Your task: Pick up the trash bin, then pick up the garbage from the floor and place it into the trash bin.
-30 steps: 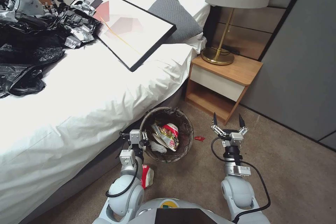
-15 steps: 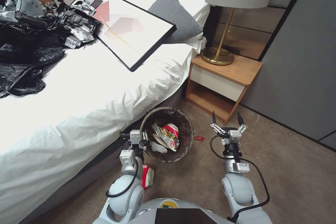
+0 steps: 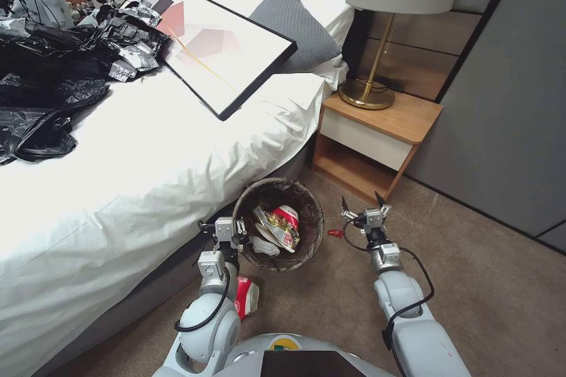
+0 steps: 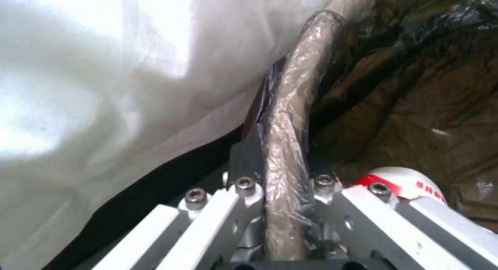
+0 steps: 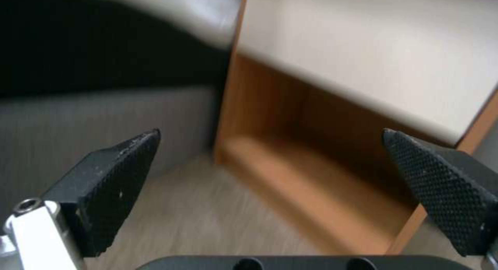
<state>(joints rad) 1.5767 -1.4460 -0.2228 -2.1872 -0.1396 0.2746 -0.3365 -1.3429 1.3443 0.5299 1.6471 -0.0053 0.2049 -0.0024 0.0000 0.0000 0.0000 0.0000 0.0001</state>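
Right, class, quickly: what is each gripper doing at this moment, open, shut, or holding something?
Left gripper: shut on the trash bin rim, beside the bed.
Right gripper: open, holding nothing, above the floor near the red scrap.

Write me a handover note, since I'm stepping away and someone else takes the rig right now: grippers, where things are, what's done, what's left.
Left gripper: shut on the rim of the trash bin, which sits beside the bed; the left wrist view shows the fingers pinching the bagged rim.
Right gripper: open, holding nothing, low over the floor in front of the nightstand.
Done: bin gripped; cups and wrappers already lie inside it.
Left: a small red scrap on the floor between bin and right gripper, and a red-and-white cup on the floor by the left arm.
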